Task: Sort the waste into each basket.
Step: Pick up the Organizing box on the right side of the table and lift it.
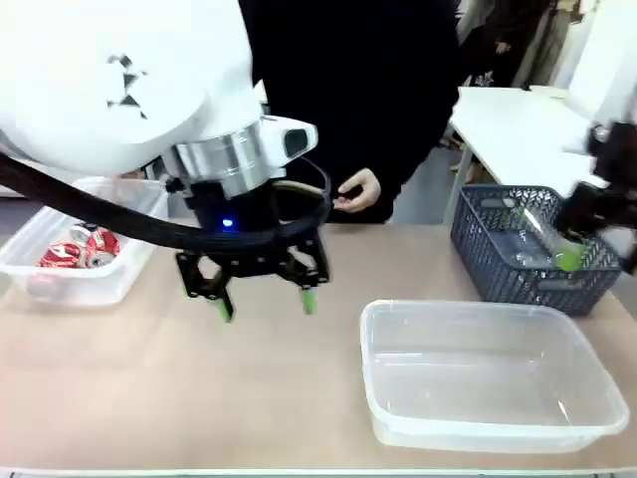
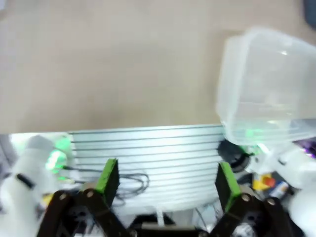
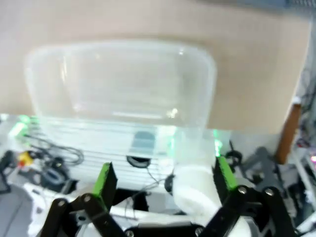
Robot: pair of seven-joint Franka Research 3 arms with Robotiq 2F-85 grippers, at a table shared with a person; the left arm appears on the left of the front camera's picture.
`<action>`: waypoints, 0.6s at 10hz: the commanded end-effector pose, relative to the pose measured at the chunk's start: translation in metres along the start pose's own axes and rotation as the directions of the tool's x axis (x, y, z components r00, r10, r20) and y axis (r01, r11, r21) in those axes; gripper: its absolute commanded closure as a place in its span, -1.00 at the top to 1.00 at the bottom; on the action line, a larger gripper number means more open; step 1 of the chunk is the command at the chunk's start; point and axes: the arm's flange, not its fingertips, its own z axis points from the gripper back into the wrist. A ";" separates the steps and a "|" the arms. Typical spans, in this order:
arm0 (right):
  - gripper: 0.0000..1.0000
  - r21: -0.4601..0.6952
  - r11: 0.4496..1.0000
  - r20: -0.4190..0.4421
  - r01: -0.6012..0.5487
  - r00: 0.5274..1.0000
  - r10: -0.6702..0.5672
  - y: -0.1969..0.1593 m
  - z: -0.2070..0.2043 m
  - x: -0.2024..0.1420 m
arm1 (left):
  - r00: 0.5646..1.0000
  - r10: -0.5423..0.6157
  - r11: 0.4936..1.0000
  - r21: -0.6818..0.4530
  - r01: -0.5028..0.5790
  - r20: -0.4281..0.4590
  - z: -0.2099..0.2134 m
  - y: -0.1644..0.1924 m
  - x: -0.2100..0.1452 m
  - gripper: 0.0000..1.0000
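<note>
Across the tan table [image 1: 149, 378], both grippers are being held with their jaws wide apart and nothing is being gripped. Red cans [image 1: 85, 249] are lying in the clear tub [image 1: 100, 289] at the far left corner, while the second clear tub [image 1: 468, 423] is sitting bare by the near right edge. Clear bottles [image 1: 528, 234] are lying in the dark lattice basket [image 1: 478, 254] at the far right corner, just behind that bare tub. The right gripper [image 3: 164, 167] is being hovered at the right edge, high above the table's near side by the bare tub (blurred in the front view). The left gripper [image 1: 268, 305] is being hovered high by the table's near edge, well apart from the bottles. One bottle seems to be lying slantwise, far-left to near-right, and the right arm is being judged the nearer.
</note>
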 end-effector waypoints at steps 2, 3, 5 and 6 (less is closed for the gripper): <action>1.00 0.059 0.998 0.117 0.038 0.992 -0.044 -0.032 -0.039 -0.050 | 0.988 -0.087 0.996 0.006 0.088 -0.124 -0.038 -0.072 -0.009 1.00; 1.00 0.010 0.999 0.025 0.040 0.999 -0.041 -0.022 -0.022 -0.034 | 0.999 -0.029 1.000 -0.007 0.029 -0.027 -0.012 -0.033 -0.012 1.00; 1.00 0.010 0.999 0.025 0.040 0.999 -0.041 -0.022 -0.022 -0.034 | 0.999 -0.029 1.000 -0.007 0.029 -0.027 -0.012 -0.033 -0.012 1.00; 1.00 0.010 0.999 0.025 0.040 0.999 -0.041 -0.022 -0.022 -0.034 | 0.999 -0.029 1.000 -0.007 0.029 -0.027 -0.012 -0.033 -0.012 1.00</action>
